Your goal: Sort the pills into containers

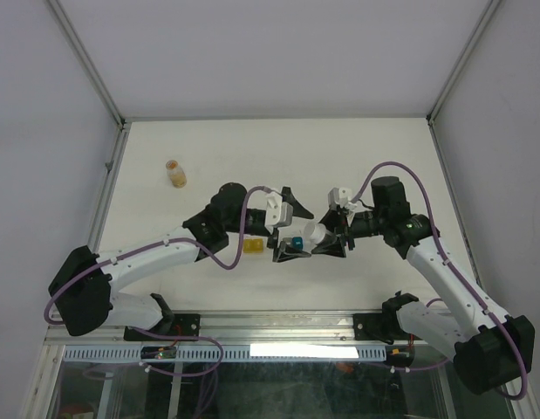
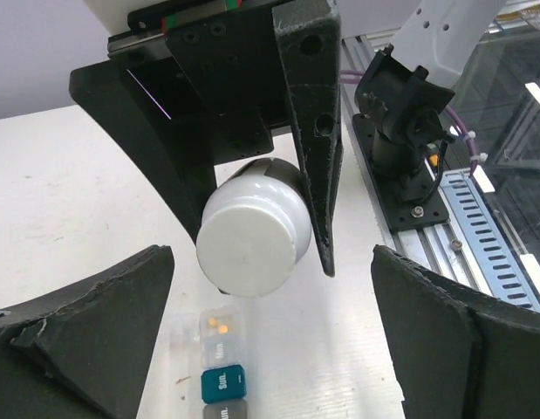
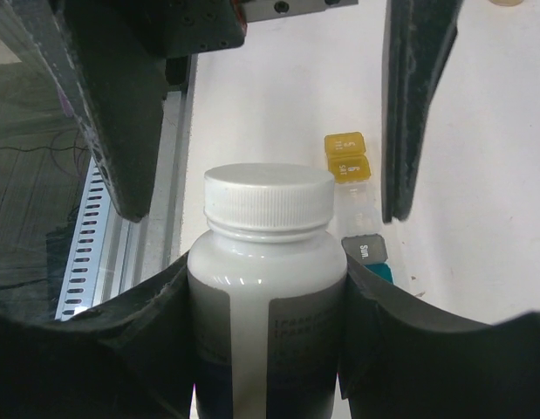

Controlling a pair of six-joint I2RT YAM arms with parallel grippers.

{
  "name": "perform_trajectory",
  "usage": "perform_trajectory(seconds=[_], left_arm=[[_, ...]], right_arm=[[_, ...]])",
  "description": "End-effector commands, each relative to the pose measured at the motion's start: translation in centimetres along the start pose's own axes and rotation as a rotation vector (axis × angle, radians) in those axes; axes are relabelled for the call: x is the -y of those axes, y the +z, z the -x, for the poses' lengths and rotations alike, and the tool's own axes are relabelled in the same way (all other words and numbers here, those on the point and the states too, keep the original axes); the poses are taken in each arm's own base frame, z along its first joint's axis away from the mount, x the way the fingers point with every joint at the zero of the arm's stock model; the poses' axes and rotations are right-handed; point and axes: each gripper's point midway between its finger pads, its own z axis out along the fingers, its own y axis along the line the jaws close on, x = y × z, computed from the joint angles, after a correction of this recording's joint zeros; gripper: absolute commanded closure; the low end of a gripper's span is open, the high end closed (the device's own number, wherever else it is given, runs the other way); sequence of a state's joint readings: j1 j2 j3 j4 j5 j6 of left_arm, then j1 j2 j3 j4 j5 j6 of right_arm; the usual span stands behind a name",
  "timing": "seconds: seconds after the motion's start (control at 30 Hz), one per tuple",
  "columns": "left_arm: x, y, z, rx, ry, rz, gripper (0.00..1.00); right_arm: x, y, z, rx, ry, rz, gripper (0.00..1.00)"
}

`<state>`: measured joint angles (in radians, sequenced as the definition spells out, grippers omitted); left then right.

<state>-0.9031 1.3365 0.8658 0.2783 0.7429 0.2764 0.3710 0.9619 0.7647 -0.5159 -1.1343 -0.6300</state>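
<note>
"Sun." on teal compartment lid (image 2: 223, 381), "Sun" on grey lid (image 3: 364, 250), yellow lids (image 3: 348, 157) txt too blurry

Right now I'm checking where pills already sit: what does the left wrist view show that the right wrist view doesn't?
Only the left wrist view: small orange pills inside a clear compartment of the containers, and the white bottle seen cap-first. Only the right wrist view: the yellow compartments and the bottle's label, with the right gripper clamped on its body. Both: the bottle, the teal compartment, and the left gripper open, a finger either side of the cap.
</note>
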Motion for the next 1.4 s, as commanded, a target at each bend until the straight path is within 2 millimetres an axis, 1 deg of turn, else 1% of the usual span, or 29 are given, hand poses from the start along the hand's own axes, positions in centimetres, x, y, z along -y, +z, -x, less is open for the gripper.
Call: perform_trajectory(seconds=[0.0,0.07,0.17,0.23,0.33,0.37,0.43,0.5,0.57,0.63,0.7,0.73,0.8,0.9,1.07,1.23,1.37], left_arm=[[-0.7,-1.9,5.2,0.161,0.089,0.105,0.01],[-0.9,-2.8,5.9,0.193,0.058,0.161,0.01],[-1.1,-3.8,6.0,0.233,-0.017,0.232,0.01],[-1.2,-4.6,5.6,0.269,-0.110,0.292,0.01],[-1.5,-6.3,5.7,0.377,-0.317,0.396,0.01],[-1.3,-6.6,5.8,0.411,-0.373,0.401,0.01],[-0.6,-7.0,5.8,0.455,-0.498,0.378,0.01],[-0.4,-7.1,5.7,0.478,-0.604,0.376,0.03],[-1.1,-7.2,5.2,0.480,-0.716,0.424,0.07],[-1.9,-7.2,4.5,0.450,-0.792,0.494,0.12],[-2.2,-6.9,3.8,0.387,-0.808,0.586,0.13],[-2.4,-6.7,4.0,0.365,-0.798,0.621,0.13],[-2.5,-6.5,3.8,0.324,-0.787,0.663,0.13],[-2.4,-5.7,4.3,0.309,-0.782,0.656,0.14],[-2.2,-4.0,4.5,0.276,-0.782,0.616,0.15],[-1.6,-2.3,5.1,0.259,-0.775,0.565,0.19],[-1.4,-1.3,5.1,0.241,-0.775,0.543,0.23]], right_arm=[[0.2,-0.4,2.9,0.059,-0.123,0.005,1.00],[0.2,-0.3,2.9,0.060,-0.124,0.009,1.00],[0.1,-0.4,2.9,0.059,-0.121,0.009,1.00],[0.2,-0.4,2.9,0.060,-0.122,0.009,1.00],[0.3,-0.5,2.7,0.059,-0.117,0.005,1.00],[0.3,-0.5,2.7,0.058,-0.117,0.005,1.00],[0.4,-0.5,2.7,0.058,-0.114,0.004,1.00],[0.4,-0.5,2.6,0.056,-0.111,0.001,1.00],[0.5,-0.5,2.6,0.054,-0.110,0.000,1.00],[0.6,-0.5,2.5,0.053,-0.110,-0.002,1.00],[0.6,-0.5,2.5,0.052,-0.109,-0.004,1.00],[0.6,-0.5,2.5,0.052,-0.109,-0.005,1.00],[0.7,-0.5,2.5,0.051,-0.108,-0.006,1.00],[0.7,-0.5,2.4,0.049,-0.106,-0.006,1.00],[0.8,-0.5,2.3,0.049,-0.102,-0.008,1.00],[0.8,-0.5,2.4,0.048,-0.102,-0.011,1.00],[0.9,-0.5,2.3,0.047,-0.099,-0.011,1.00]])
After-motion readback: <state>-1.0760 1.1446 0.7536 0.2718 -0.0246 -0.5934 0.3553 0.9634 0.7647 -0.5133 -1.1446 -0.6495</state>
